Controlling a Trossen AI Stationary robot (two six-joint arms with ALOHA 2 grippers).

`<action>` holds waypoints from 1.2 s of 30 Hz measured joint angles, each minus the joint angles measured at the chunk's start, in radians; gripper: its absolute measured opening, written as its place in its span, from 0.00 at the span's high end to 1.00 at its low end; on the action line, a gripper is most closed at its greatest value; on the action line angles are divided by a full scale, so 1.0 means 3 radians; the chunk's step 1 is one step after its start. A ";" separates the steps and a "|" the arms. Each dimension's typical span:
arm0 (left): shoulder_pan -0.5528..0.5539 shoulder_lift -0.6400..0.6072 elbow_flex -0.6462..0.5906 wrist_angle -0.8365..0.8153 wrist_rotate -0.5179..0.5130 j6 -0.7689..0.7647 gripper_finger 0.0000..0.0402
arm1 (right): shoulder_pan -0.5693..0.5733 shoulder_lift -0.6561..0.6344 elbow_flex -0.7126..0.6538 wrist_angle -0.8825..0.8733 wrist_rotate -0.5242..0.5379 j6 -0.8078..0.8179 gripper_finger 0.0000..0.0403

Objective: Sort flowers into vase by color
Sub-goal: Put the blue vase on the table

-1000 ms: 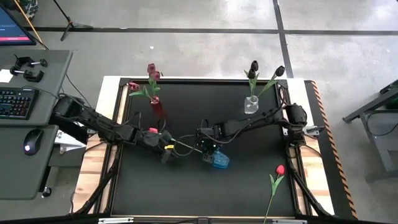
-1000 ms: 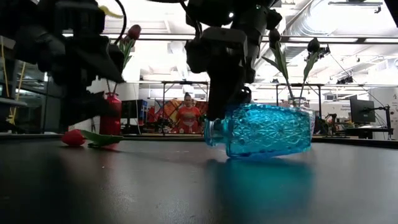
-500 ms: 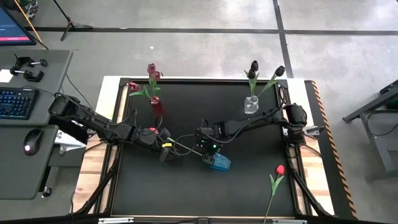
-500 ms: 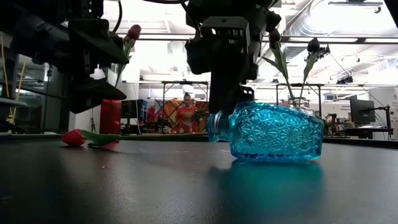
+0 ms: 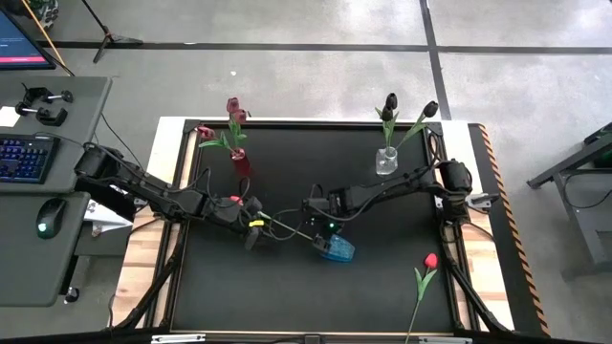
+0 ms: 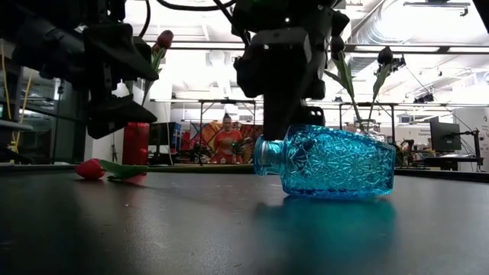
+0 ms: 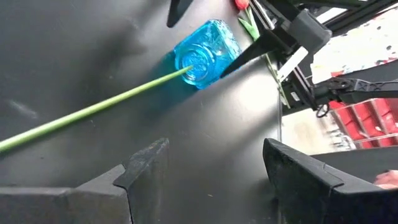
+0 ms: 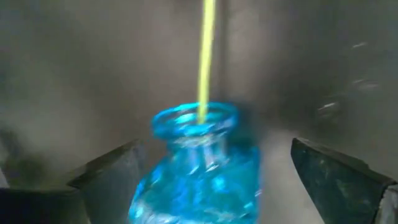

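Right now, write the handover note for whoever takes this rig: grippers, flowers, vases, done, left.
Left gripper: open at table centre, a green stem running past it.
Right gripper: open, straddling the blue vase, which lies on its side.
The stem's tip is in the blue vase's mouth.
Done: pink tulips in the red vase; dark tulips in the clear vase.
Left: stand the blue vase up, seat this flower, fetch the red tulip at the table's right edge.

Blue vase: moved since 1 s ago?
Yes. In the low view the blue vase lay flat on the table with its mouth low; now its neck is lifted, and it sits slightly further right.
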 joint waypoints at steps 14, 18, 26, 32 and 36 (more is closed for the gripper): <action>0.0000 0.0003 0.0000 -0.0033 -0.0034 0.0023 0.38 | -0.0004 -0.0004 0.0001 -0.0023 0.0460 0.0358 0.02; 0.0000 0.0003 0.0000 -0.0032 -0.0064 0.0023 0.38 | -0.0004 -0.0004 0.0004 -0.0100 0.0462 0.0507 0.02; 0.0000 0.0003 0.0000 -0.0031 -0.0074 0.0003 0.38 | -0.0010 -0.0005 0.0004 -0.0229 0.0464 0.0915 0.02; 0.0000 0.0003 0.0000 -0.0030 -0.0076 0.0000 0.38 | -0.0010 -0.0005 -0.0009 -0.0282 0.0462 0.1290 0.09; 0.0000 0.0003 0.0000 -0.0029 -0.0076 0.0000 0.38 | -0.0010 0.0009 -0.0031 -0.0294 0.0486 0.1383 0.23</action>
